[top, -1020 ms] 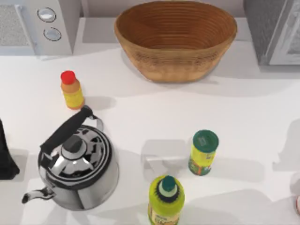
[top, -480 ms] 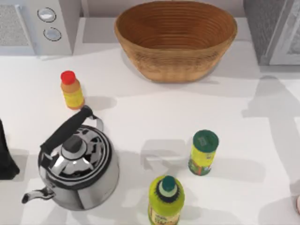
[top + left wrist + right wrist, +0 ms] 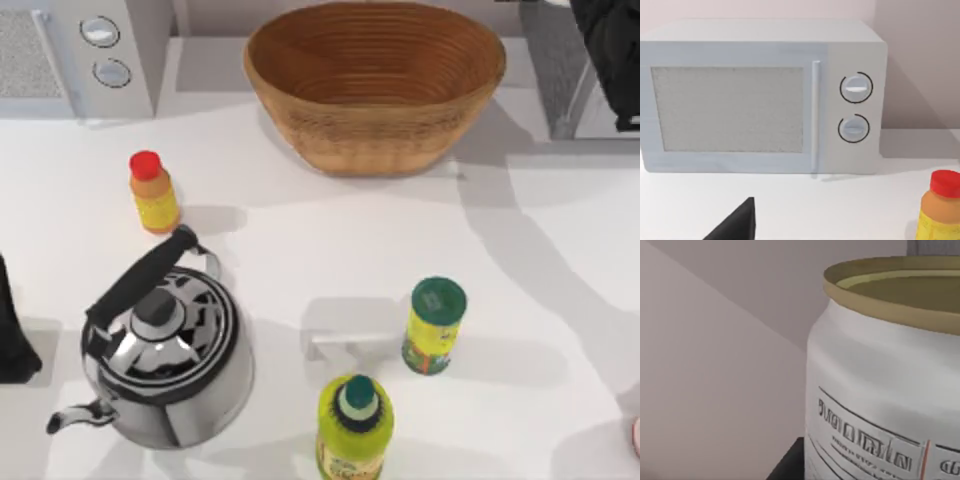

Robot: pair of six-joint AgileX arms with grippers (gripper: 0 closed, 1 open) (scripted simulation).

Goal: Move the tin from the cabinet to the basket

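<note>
The tin (image 3: 880, 390) stands upright right in front of the right arm's jaws (image 3: 610, 40) up at the cabinet (image 3: 560, 70), beside the basket (image 3: 375, 85) — whether those jaws are clamped on it or apart I cannot tell. It is a smooth white printed can with a dull yellow rim; the basket is ribbed wicker — wide, oval. The left arm (image 3: 12, 330) idles beside the kettle (image 3: 165, 350).

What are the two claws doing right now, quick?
Left claw: parked by the microwave; open or shut cannot be told.
Right claw: at the cabinet, close to the tin; grip cannot be told.
</note>
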